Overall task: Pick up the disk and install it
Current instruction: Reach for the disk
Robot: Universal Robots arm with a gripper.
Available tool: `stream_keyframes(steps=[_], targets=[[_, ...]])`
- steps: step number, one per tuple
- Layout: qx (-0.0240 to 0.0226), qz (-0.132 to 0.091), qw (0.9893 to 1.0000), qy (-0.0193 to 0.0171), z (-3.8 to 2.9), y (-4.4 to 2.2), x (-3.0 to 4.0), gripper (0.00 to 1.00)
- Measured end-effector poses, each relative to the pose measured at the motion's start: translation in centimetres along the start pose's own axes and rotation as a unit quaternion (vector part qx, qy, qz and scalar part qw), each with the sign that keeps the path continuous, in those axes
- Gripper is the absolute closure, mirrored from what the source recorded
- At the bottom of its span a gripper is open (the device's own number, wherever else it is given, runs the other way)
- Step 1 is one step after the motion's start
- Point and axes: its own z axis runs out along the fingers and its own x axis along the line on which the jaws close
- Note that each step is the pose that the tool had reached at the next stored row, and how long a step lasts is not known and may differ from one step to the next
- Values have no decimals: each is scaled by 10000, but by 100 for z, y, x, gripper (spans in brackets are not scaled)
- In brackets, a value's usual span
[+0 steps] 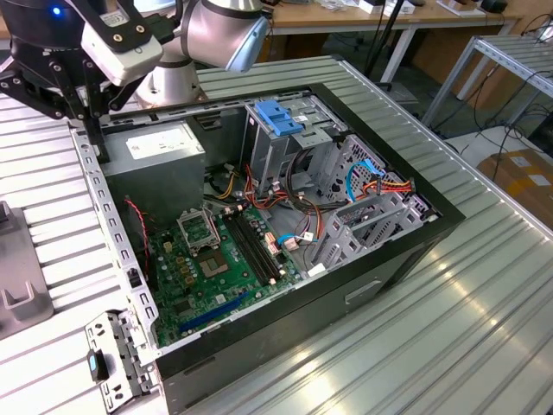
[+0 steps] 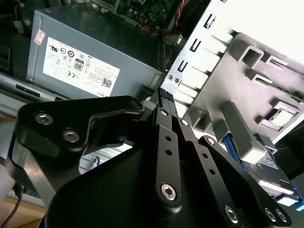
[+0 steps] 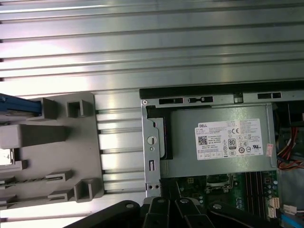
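The disk (image 2: 273, 175) lies in a grey plastic holder (image 2: 247, 76) on the table beside the computer case, with its bright blue carrier rail along one edge. In the first wrist view just a blue strip of the disk (image 3: 19, 105) shows at the holder's (image 3: 57, 147) end. My gripper (image 2: 164, 93) hangs above the case's rear corner by the power supply (image 2: 80, 57), apart from the disk. Its black fingers (image 2: 167, 123) meet at the tips with nothing between them. In the exterior view the gripper (image 1: 91, 130) is at the upper left, over the case wall.
The open computer case (image 1: 415, 251) lies on a ribbed metal table (image 1: 449, 346), motherboard (image 1: 207, 268) and cables exposed. A light-blue latch piece (image 1: 281, 117) tops the grey drive cage (image 1: 311, 156). A metal bracket (image 1: 117, 363) sits at the case's near corner.
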Motion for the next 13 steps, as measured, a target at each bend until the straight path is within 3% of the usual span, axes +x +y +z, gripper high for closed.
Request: stream_keyframes(steps=[13], targets=[[0, 0, 10000, 0, 0, -2, 27, 90]])
